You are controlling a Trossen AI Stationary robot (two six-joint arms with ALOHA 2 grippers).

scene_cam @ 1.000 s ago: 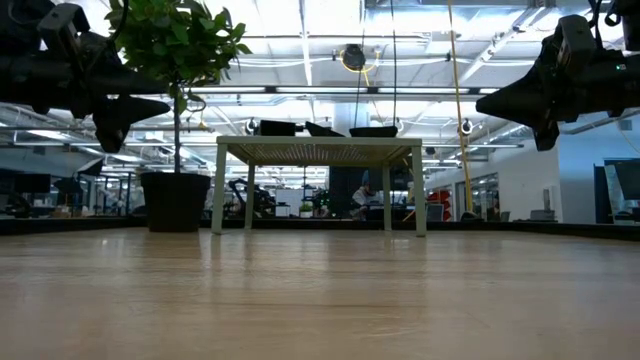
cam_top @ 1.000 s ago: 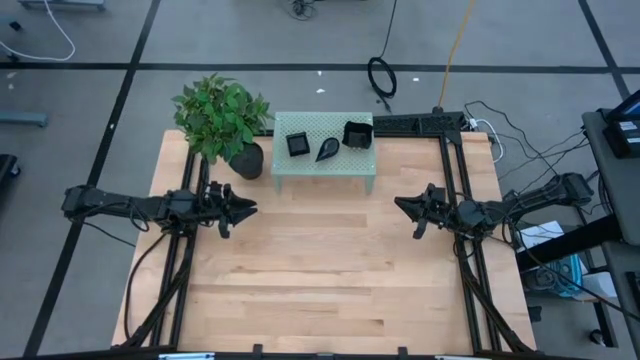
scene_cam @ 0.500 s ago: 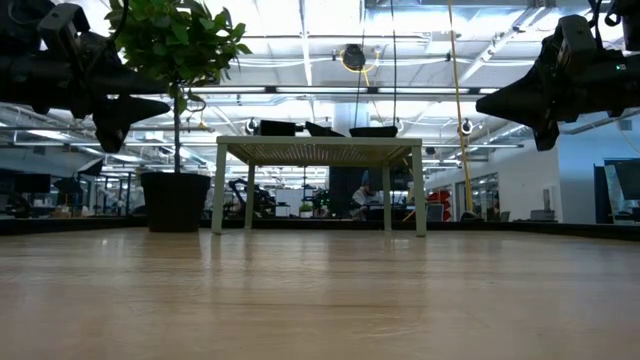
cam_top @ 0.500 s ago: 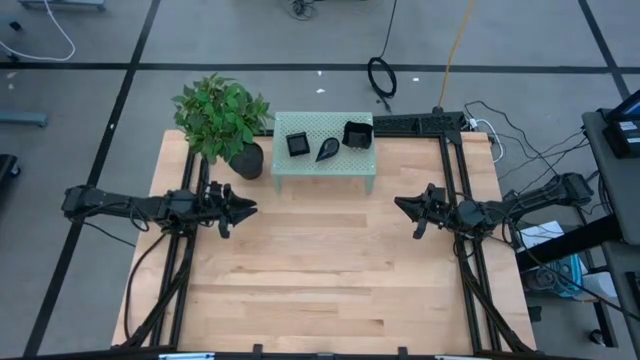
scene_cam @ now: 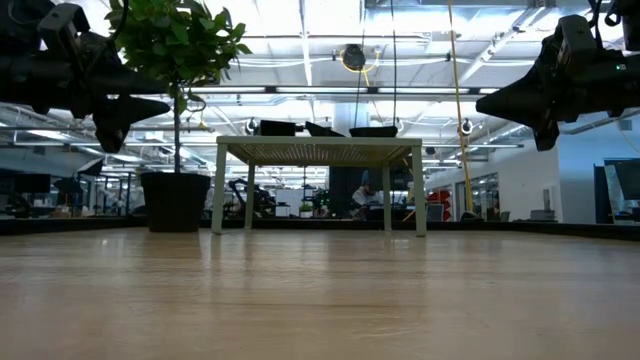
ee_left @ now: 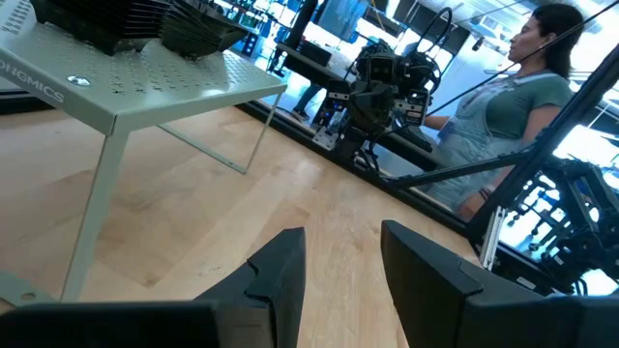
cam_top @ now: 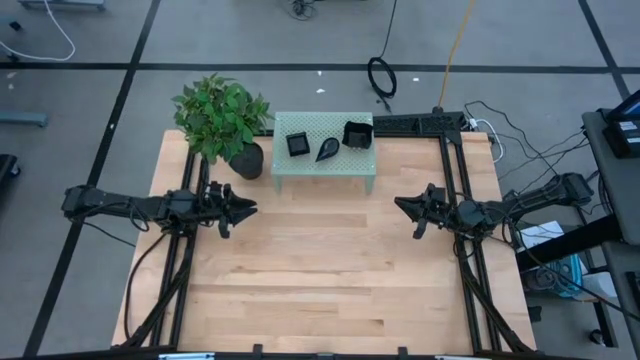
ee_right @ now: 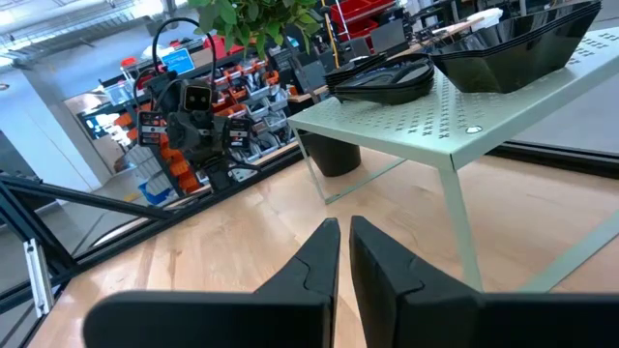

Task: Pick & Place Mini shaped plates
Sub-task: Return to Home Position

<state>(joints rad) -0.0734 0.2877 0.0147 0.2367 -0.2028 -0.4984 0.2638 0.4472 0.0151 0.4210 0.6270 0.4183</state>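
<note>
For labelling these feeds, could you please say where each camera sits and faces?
High view: overhead, straight down on the table; both arms, left tool, right tool show.
Low view: tabletop height, level toward the green shelf; both tools in upper corners.
Left wrist view: on left arm, facing the right arm and a person; own fingers show.
Right wrist view: on right arm, facing the left arm; own fingers show.
Shared: both wrist views show the shelf's plates.

we read only one marking: raised lettering [ee_left: 31, 77] "onomics" along the left side edge of the pale green shelf [ee_left: 164, 87], its start cut off in the left wrist view. nothing else is legible to us.
</note>
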